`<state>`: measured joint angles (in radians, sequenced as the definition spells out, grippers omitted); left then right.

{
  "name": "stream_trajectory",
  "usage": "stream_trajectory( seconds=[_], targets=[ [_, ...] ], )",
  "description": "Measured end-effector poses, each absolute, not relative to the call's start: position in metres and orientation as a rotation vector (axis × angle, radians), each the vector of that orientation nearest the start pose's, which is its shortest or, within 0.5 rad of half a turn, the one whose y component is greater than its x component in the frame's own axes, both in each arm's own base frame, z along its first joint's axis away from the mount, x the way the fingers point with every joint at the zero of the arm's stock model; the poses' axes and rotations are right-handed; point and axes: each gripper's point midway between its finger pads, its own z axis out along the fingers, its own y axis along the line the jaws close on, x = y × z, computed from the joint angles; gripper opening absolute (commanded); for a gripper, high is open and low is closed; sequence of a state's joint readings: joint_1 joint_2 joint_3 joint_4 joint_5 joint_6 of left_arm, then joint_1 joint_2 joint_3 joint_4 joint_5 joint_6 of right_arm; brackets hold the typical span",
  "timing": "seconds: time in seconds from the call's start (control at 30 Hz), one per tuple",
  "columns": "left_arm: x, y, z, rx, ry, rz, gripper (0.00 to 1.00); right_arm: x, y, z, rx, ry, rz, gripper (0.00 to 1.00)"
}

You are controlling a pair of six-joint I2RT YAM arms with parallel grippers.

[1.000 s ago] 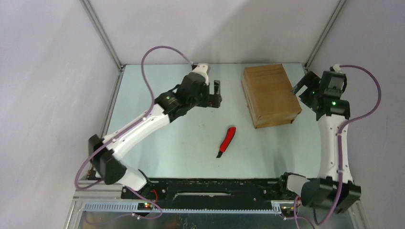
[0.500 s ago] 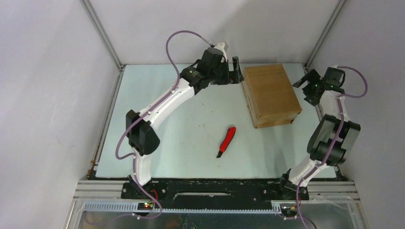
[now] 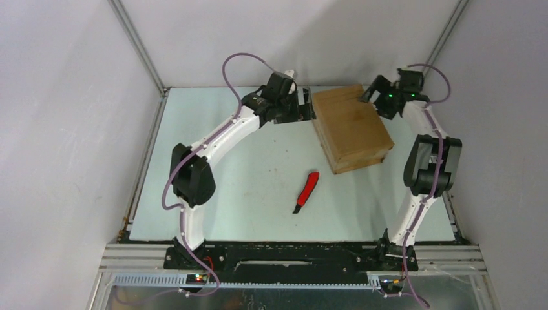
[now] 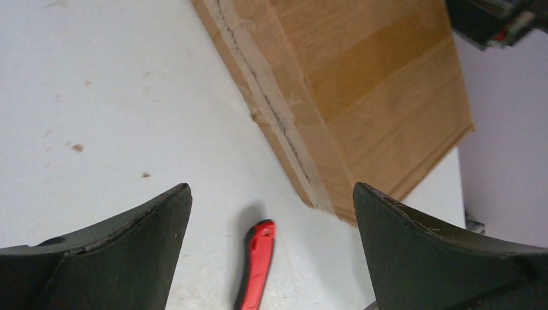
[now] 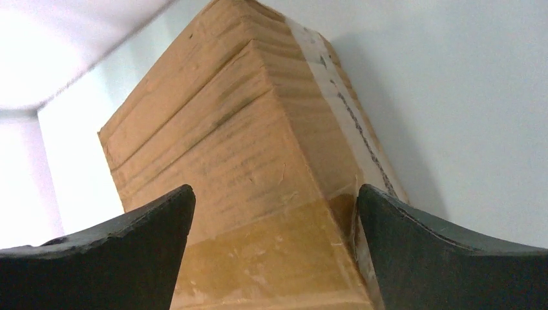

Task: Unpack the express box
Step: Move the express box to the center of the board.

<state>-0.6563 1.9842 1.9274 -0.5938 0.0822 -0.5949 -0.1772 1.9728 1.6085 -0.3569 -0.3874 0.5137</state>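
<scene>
The express box [image 3: 352, 129], a brown taped carton, lies skewed at the back right of the table. In the left wrist view its long taped side [image 4: 362, 84] runs ahead to the left. My left gripper [image 3: 309, 104] stands open beside the box's far left corner, with nothing between its fingertips [image 4: 271, 187]. At the box's far right corner sits my right gripper [image 3: 369, 95], also open. Its fingertips [image 5: 274, 188] frame the taped end of the box [image 5: 245, 148] close up. Whether they touch it I cannot tell.
A red-handled utility knife [image 3: 307, 192] lies on the table in front of the box, also low in the left wrist view [image 4: 258, 258]. Grey walls with metal posts [image 3: 139, 48] close in the table at the back and both sides.
The box has slid left and turned. My right gripper swung from the box's right side round to its far right corner. The left gripper backed slightly left along the far edge.
</scene>
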Motion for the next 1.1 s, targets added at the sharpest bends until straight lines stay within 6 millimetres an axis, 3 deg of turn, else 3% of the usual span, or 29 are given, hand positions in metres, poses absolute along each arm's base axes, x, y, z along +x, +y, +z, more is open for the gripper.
stream_trajectory(
  seconds=[0.23, 0.3, 0.47, 0.67, 0.93, 1.0, 1.1],
  targets=[
    [0.428, -0.313, 0.175, -0.001, 2.431, -0.633, 0.98, 0.509, 0.103, 0.144, 0.349, 2.354, 0.691, 1.0],
    [0.428, -0.301, 0.164, -0.027, 2.454, -0.602, 0.98, 0.498, 0.128, 0.146, 0.295, 2.38, 0.711, 1.0],
    [0.435, -0.279, 0.151, -0.085, 2.479, -0.563, 0.83, 0.477, 0.171, 0.157, 0.199, 2.408, 0.783, 1.0],
    [0.432, -0.263, 0.137, -0.168, 2.465, -0.58, 0.7, 0.466, 0.181, 0.155, 0.181, 2.445, 0.787, 1.0],
    [0.408, -0.235, 0.132, -0.271, 2.368, -0.734, 0.65, 0.457, 0.172, 0.15, 0.187, 2.478, 0.733, 1.0],
    [0.405, -0.231, 0.131, -0.294, 2.328, -0.803, 0.7, 0.455, 0.168, 0.152, 0.187, 2.476, 0.724, 1.0],
    [0.404, -0.228, 0.128, -0.307, 2.288, -0.883, 0.86, 0.45, 0.162, 0.152, 0.188, 2.477, 0.716, 1.0]
  ],
)
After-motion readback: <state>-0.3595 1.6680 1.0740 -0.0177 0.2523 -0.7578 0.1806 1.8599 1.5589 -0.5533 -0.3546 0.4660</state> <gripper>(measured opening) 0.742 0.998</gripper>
